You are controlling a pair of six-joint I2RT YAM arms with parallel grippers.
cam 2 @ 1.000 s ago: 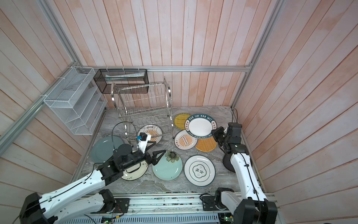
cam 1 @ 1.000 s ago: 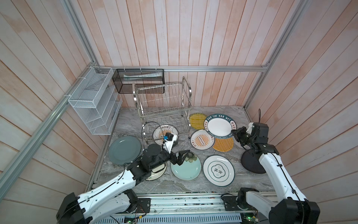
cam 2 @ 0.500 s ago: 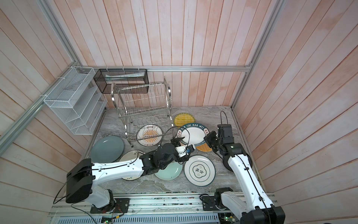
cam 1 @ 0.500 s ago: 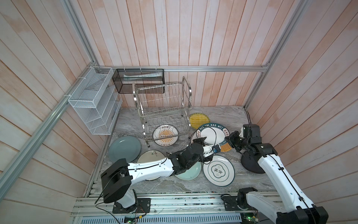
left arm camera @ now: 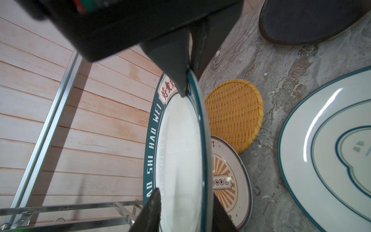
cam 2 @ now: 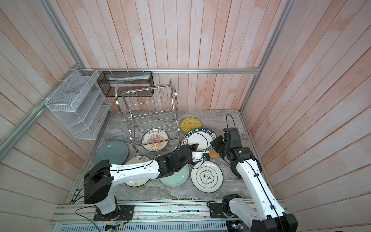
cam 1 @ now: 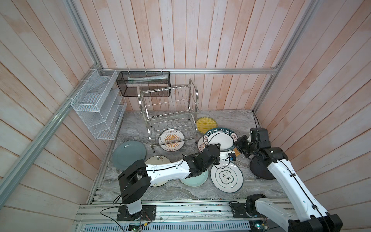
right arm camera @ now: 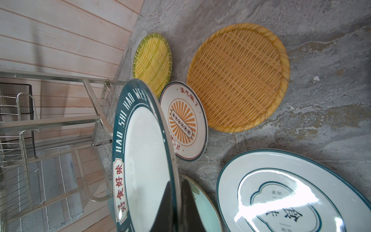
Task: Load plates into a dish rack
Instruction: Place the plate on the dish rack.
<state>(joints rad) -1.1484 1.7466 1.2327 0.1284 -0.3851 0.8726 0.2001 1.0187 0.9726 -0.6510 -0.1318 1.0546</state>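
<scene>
My right gripper point(right arm camera: 176, 180) is clamped on the rim of the lettered plate point(cam 1: 222, 140), holding it tilted above the desk point(cam 1: 230, 120). My left gripper point(left arm camera: 185, 193) straddles the rim elsewhere; whether it pinches, I cannot tell. The rack point(cam 1: 170, 108) stands near. A sunburst plate point(right arm camera: 183, 120) and a woven plate point(right arm camera: 237, 78) lie flat below.

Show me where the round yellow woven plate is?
In both top views the yellow woven plate lies on the marble table, just right of the steel wire dish rack.
</scene>
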